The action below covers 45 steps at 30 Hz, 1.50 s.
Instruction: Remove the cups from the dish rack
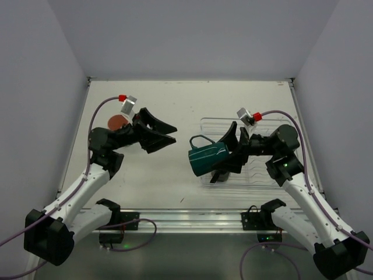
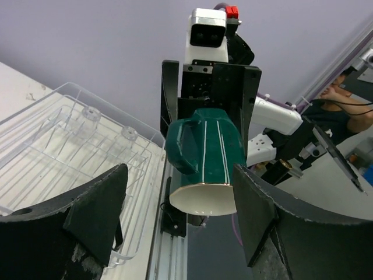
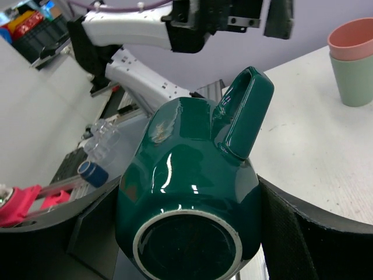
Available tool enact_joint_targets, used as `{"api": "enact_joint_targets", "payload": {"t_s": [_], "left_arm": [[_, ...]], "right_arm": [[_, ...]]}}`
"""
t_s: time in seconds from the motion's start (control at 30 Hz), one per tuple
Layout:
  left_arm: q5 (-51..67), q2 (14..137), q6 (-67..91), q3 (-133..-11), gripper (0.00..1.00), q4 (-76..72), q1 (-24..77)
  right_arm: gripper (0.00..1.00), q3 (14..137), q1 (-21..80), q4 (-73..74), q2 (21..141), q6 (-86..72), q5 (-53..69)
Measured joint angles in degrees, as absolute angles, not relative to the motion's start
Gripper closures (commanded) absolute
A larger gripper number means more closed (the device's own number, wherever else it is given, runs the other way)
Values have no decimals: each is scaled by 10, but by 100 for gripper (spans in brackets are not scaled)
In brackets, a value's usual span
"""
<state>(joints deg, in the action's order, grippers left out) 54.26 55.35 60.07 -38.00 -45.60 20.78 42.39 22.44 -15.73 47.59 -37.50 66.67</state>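
My right gripper is shut on a dark teal handled mug and holds it on its side in the air, over the left edge of the see-through dish rack. In the right wrist view the mug fills the frame base-first, between the fingers. My left gripper is open and empty, pointing at the mug's mouth a short way to its left. In the left wrist view the mug hangs beyond the spread jaws. A pink tumbler sits stacked in a pale green tumbler on the table. The black mug is partly in view in the dish rack.
Two clear glasses stand upside down in the dish rack. The stacked tumblers stand at the table's left, behind my left arm. The metal rail runs along the table's near edge.
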Motion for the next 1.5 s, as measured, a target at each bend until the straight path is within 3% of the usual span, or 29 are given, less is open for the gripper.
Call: {"api": "enact_joint_targets", "payload": {"t_s": [0.83,1.5], "left_arm": [[290,660,608,-375,44,-487,431],[242,670,606,-402,51,-489,459]], "right_arm": [[100,442,226,-133,476,-327,682],[100,441,230,-129,495,-316,674]]}}
